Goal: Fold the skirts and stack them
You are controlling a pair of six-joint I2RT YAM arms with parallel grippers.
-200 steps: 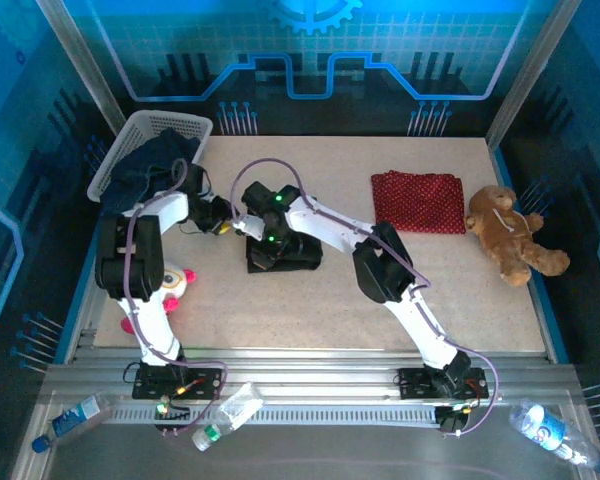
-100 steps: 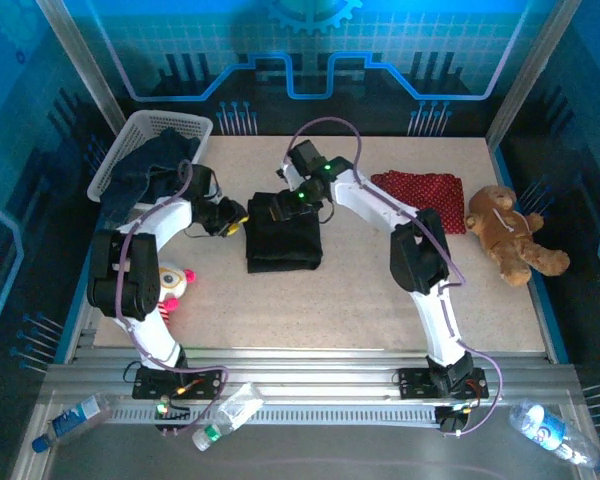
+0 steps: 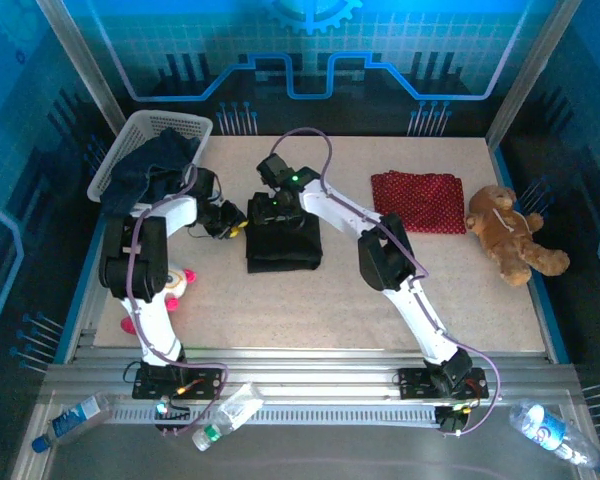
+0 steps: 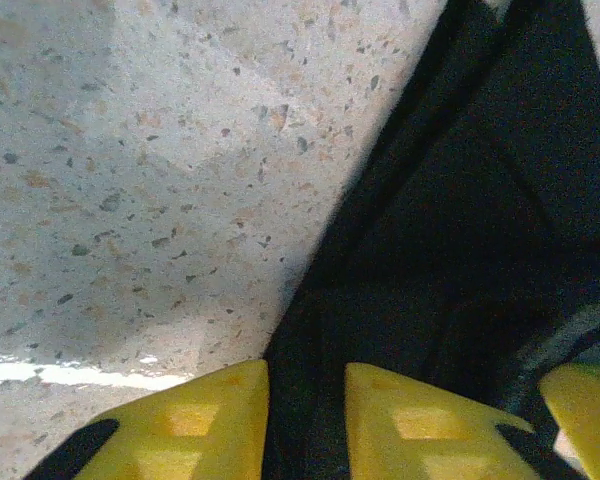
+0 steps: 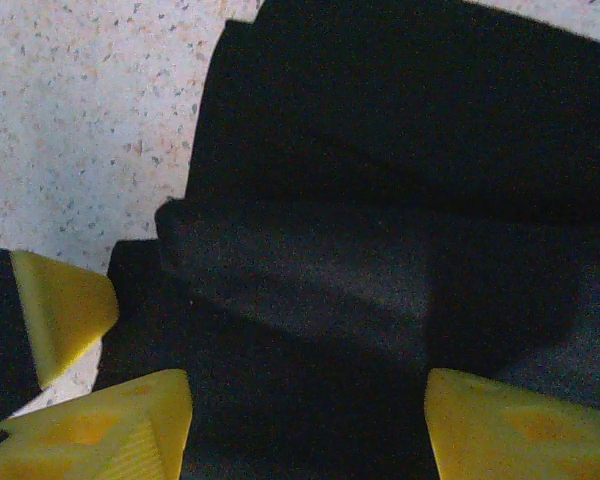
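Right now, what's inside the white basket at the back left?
Dark blue denim cloth is heaped in the white basket, spilling over its near rim. Anything beneath it is covered.

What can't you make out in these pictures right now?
Top view: black skirt's far edge, under the right tool.
Top view: how many denim skirts fill the basket; dark bunch.
Left wrist view: whether left tool pinches cloth; fingertips in view, black cloth between them.
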